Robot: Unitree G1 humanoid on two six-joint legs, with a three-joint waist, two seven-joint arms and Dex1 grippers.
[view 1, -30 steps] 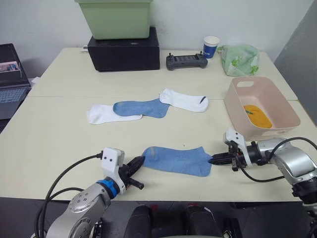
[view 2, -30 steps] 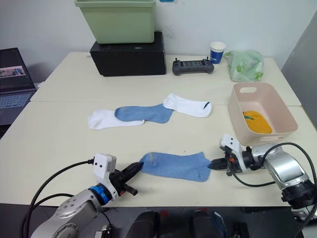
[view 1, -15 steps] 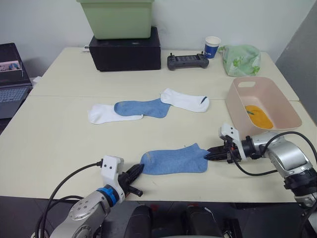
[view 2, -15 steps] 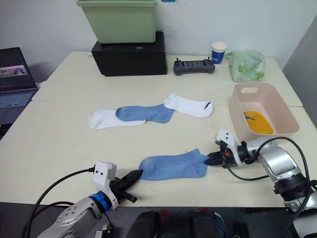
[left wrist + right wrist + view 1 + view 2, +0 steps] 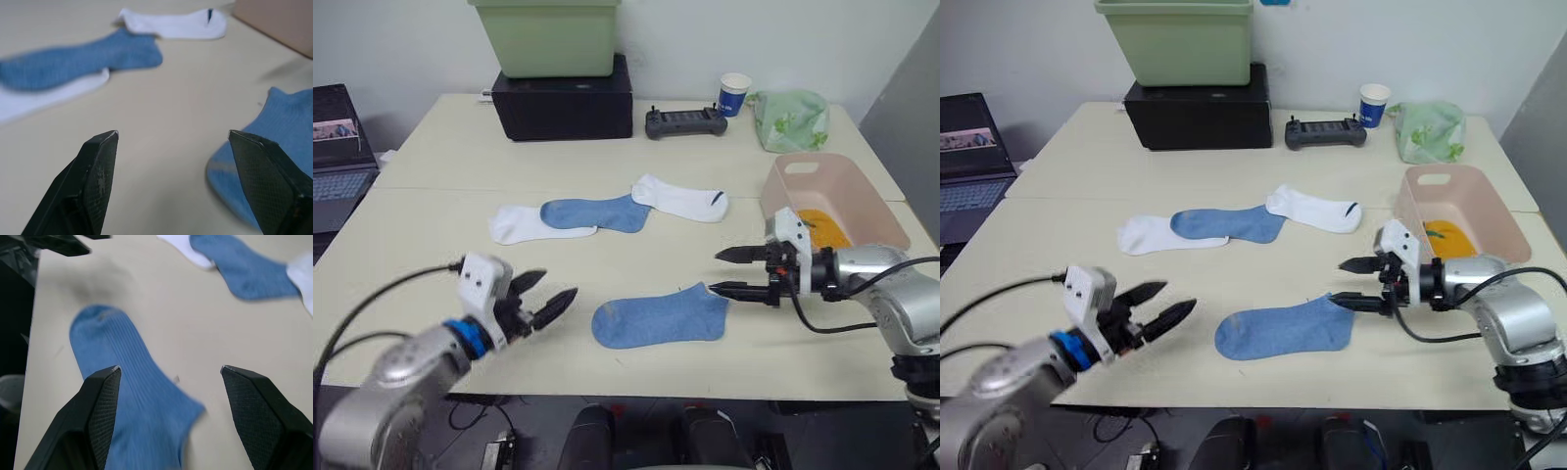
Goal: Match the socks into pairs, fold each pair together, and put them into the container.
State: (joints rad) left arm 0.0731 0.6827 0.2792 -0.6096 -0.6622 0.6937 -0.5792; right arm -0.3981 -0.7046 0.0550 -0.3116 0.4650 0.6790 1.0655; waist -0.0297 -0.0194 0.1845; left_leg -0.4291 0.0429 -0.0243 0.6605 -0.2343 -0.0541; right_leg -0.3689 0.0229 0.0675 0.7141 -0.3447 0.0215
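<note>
A light blue sock (image 5: 658, 315) lies flat near the table's front edge, with nothing holding it. My left gripper (image 5: 551, 290) hovers open to the left of its toe end. My right gripper (image 5: 714, 272) stands open just right of its cuff, one finger above the table and one close to the sock. Further back a second light blue sock (image 5: 592, 211) overlaps a white sock (image 5: 524, 224), and another white sock (image 5: 680, 199) lies at its right end. The pink container (image 5: 876, 217) on the right holds an orange sock (image 5: 820, 227).
A light green bin (image 5: 548, 37) sits on a black box (image 5: 563, 98) at the back. A controller (image 5: 683, 121), a paper cup (image 5: 732, 93) and a leaf-print cloth (image 5: 790, 117) line the far edge. A laptop (image 5: 337, 147) stands at the left.
Both grippers have opened and let go of the near blue sock's ends. The left gripper has risen and drawn back to the left. The sock now lies loose.
</note>
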